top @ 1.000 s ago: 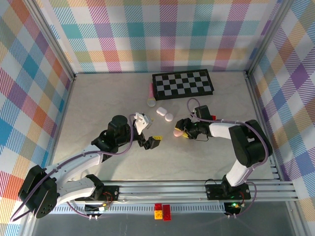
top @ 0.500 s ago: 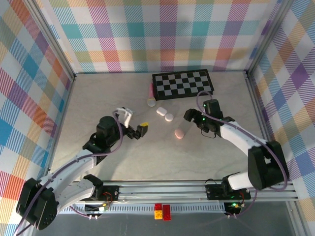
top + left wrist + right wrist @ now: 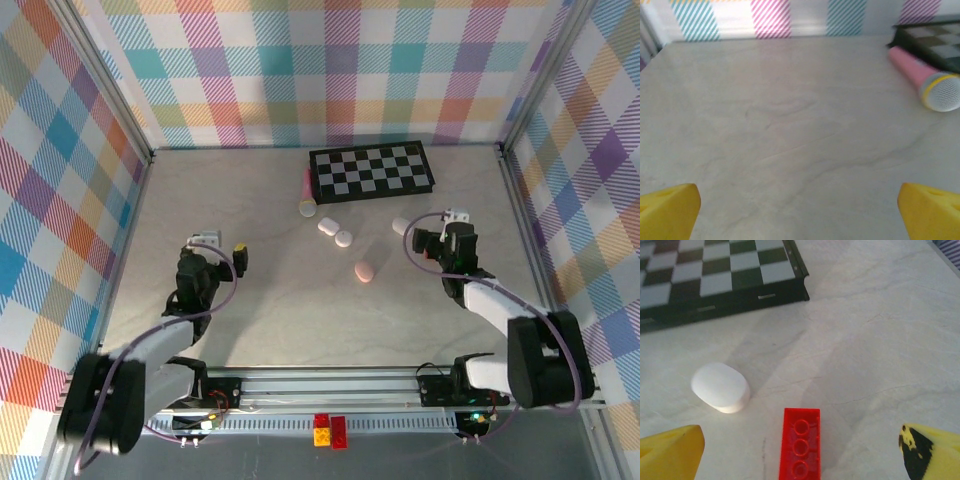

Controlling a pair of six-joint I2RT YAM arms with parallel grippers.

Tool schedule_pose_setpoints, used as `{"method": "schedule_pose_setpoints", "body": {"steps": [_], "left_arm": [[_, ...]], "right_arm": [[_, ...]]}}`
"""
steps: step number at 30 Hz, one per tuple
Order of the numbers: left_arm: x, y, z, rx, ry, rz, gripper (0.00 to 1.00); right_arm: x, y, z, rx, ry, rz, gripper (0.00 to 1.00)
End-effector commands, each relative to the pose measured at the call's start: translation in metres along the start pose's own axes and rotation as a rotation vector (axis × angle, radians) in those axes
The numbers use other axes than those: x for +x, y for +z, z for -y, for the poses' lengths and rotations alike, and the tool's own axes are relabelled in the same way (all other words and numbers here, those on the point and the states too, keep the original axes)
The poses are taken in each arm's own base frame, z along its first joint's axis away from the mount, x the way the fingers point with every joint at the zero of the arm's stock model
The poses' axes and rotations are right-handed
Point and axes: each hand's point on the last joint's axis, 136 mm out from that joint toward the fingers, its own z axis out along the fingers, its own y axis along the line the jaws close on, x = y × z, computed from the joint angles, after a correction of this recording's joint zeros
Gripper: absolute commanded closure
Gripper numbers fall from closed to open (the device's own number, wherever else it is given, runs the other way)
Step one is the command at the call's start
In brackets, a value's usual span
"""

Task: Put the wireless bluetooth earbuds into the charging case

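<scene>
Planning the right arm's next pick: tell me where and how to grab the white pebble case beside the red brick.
Pinch the white pebble case across its narrower width, on the long rounded sides, coming straight down. It lies flat and low on the table, so a sideways approach would probably just push it.

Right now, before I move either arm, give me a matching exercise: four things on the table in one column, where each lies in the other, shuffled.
Things
1. checkerboard
2. red brick
3. pink case
4. pink tube

Places
A. just ahead of the right fingers, beside a white case
B. just left of the checkerboard
C. along the far edge of the table
D. alone near the table's middle

Pairs: 1-C, 2-A, 3-D, 4-B
</scene>
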Motion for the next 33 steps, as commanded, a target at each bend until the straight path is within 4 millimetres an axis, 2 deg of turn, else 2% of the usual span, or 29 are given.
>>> {"method": "schedule_pose_setpoints", "body": {"steps": [1, 5, 11, 15, 19, 25, 33], "left_arm": [[-0.025, 0.012, -0.017, -0.025, -0.094, 0.129, 0.01], [-0.011, 0.031, -0.017, -0.018, -0.117, 0.105, 0.01], [0.009, 0.049, -0.016, -0.013, -0.113, 0.069, 0.0], [0.011, 0.061, -0.011, 0.004, -0.1, 0.009, 0.0], [0.014, 0.072, -0.008, 0.017, -0.089, -0.051, 0.0], [0.015, 0.075, -0.007, 0.023, -0.085, -0.077, 0.0], [0.016, 0.076, -0.007, 0.02, -0.086, -0.082, 0.0]], "right_arm": [[-0.057, 0.0, -0.009, -0.061, -0.087, 0.241, 0.01], [-0.061, 0.009, -0.004, -0.083, -0.071, 0.212, 0.01], [-0.035, 0.007, -0.002, -0.103, -0.063, 0.128, 0.01], [-0.017, 0.014, 0.01, -0.105, -0.008, 0.15, 0.01], [-0.008, 0.02, 0.009, -0.124, -0.007, 0.169, 0.01], [-0.001, 0.033, 0.001, -0.167, -0.028, 0.142, 0.01], [0.0, 0.034, 0.002, -0.169, -0.02, 0.122, 0.01]]}}
